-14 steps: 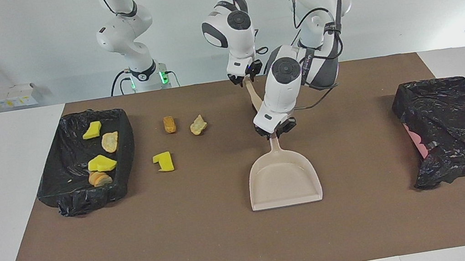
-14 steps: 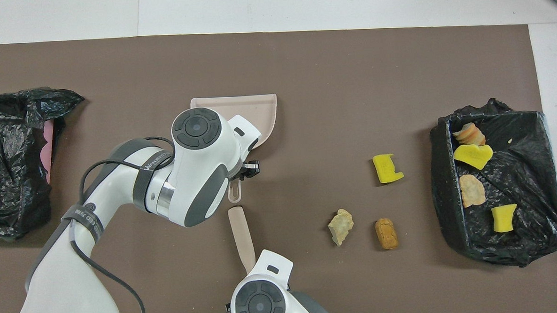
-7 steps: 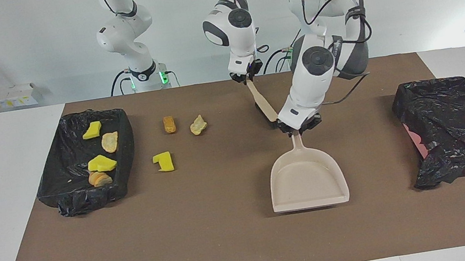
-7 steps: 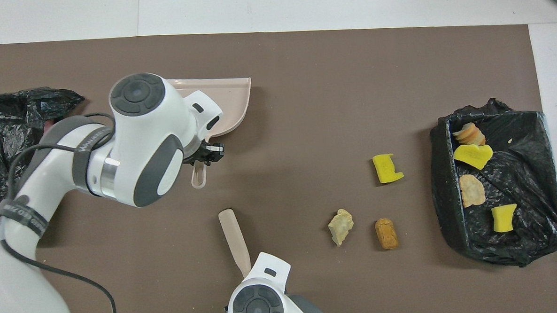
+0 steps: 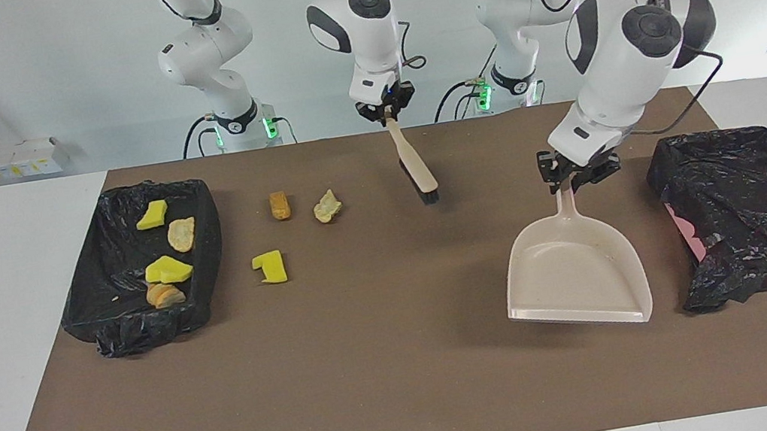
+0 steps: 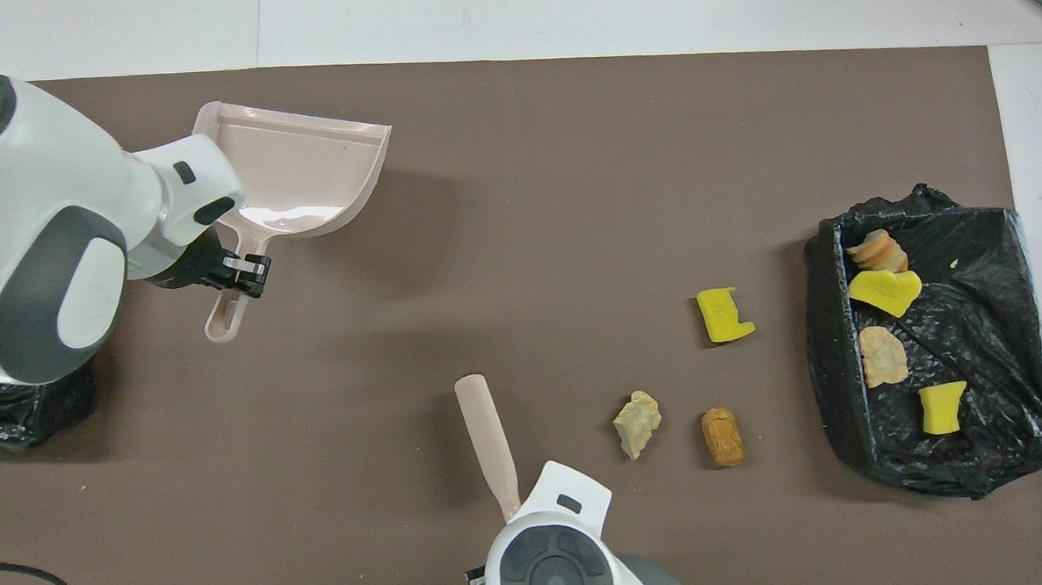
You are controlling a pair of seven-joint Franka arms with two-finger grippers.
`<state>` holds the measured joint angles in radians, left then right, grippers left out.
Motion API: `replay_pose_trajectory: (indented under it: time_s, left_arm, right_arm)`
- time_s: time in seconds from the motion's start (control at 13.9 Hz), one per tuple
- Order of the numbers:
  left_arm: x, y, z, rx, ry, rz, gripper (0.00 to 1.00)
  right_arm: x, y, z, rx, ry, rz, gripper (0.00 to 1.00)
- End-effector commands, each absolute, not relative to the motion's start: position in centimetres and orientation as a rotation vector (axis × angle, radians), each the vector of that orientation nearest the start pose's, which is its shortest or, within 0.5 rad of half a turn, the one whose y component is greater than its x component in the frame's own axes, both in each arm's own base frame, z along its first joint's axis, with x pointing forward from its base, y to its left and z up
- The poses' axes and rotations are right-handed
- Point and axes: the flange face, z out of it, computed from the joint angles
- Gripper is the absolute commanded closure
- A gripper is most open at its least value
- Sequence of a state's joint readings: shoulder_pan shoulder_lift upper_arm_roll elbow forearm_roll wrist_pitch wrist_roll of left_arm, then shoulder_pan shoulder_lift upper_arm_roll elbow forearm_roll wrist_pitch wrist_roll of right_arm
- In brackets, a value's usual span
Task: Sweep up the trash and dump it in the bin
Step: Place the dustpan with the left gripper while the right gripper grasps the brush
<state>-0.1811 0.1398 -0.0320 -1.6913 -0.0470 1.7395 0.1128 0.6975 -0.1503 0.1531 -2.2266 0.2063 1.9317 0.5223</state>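
My left gripper [image 5: 578, 176] [image 6: 240, 271] is shut on the handle of the beige dustpan [image 5: 574, 270] [image 6: 296, 170]. It holds the empty pan tilted above the mat, beside the covered bin at the left arm's end. My right gripper [image 5: 386, 113] is shut on the handle of the brush [image 5: 413, 161] [image 6: 486, 439], which hangs slanted with its bristles down at the mat. Three trash pieces lie on the mat: a yellow sponge [image 5: 270, 267] [image 6: 724, 313], a tan lump [image 5: 327, 206] [image 6: 637, 423] and an orange lump [image 5: 280, 205] [image 6: 722, 436]. Beside them, the black-lined bin [image 5: 209, 260] [image 6: 834, 375] holds several more pieces.
A second bin [image 5: 756, 213] [image 6: 25, 411], draped in a black bag with pink showing at one side, sits at the left arm's end of the brown mat [image 5: 378, 383]. White table surface borders the mat at both ends.
The left arm has carried the dustpan up off the mat and toward the left arm's end. The right gripper has closed on the brush handle and lifted the brush more upright.
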Motion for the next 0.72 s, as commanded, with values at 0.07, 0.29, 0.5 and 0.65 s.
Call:
replay_pose_trajectory:
  time_s: [0.07, 0.29, 0.5, 0.65]
  left_arm:
    - [57.7, -8.7, 50.4, -3.052, 0.798, 0.223, 1.0]
    - [56.8, -5.6, 49.6, -2.97, 1.035, 0.267, 1.0]
    - [55.8, -3.3, 49.0, -2.833, 1.324, 0.288, 1.0]
    - [55.2, -2.4, 48.2, -2.767, 1.474, 0.299, 1.0]
  right_arm:
    - [30.3, 30.6, 44.2, -3.242, -0.242, 0.397, 1.0]
    - [30.1, 26.2, 42.6, -3.393, -0.064, 0.385, 1.0]
    - [31.7, 21.5, 41.2, -3.451, 0.117, 0.431, 1.0]
    - [32.6, 18.9, 40.7, -3.503, 0.172, 0.486, 1.0]
